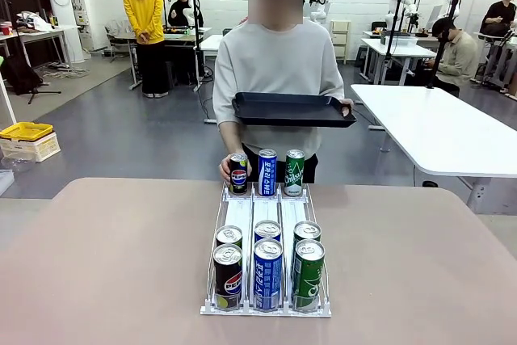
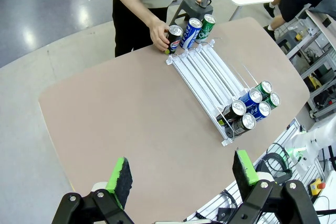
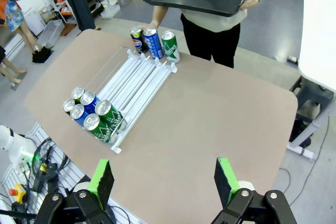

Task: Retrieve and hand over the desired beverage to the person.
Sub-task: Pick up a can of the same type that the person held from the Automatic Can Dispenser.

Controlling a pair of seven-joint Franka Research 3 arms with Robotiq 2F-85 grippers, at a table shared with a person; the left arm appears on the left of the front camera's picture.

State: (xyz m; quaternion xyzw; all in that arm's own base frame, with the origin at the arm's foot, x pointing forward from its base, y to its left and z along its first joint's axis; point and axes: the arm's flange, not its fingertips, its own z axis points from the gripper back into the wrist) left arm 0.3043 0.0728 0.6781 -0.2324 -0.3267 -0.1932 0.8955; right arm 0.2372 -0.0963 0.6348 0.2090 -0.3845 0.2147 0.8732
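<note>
Nine cans sit in the wire rack (image 1: 266, 214) on the table (image 1: 121, 264), three lanes wide. Each lane has one can at the far end and two bunched at the near end, with bare rails between. From the robot's side, the left lane is black Pepsi, the middle is blue and the right is green.

The front view gives the near labels head-on: Pepsi (image 1: 228, 276), blue (image 1: 267, 273) and green (image 1: 308, 274), with a second row just behind them. At the far end stand the black Pepsi can (image 1: 238, 174), the blue can (image 1: 267, 172) and the green can (image 1: 295, 173), upright and side by side.

The person (image 1: 277, 62) stands at the far edge, holding a flat black tray (image 1: 292, 109) level at the chest with one hand. The other hand (image 1: 225, 169) is down on that far Pepsi can.

From the left wrist view, high over the table, those fingers can be seen wrapped around the black can, and the near cans show their lids. The left gripper (image 2: 182, 169) hangs well above the table, green pads spread wide with nothing between them.

The right wrist view takes in the rack from the other side. The right gripper (image 3: 164, 176) is also spread wide and holding nothing, well short of the cans.
</note>
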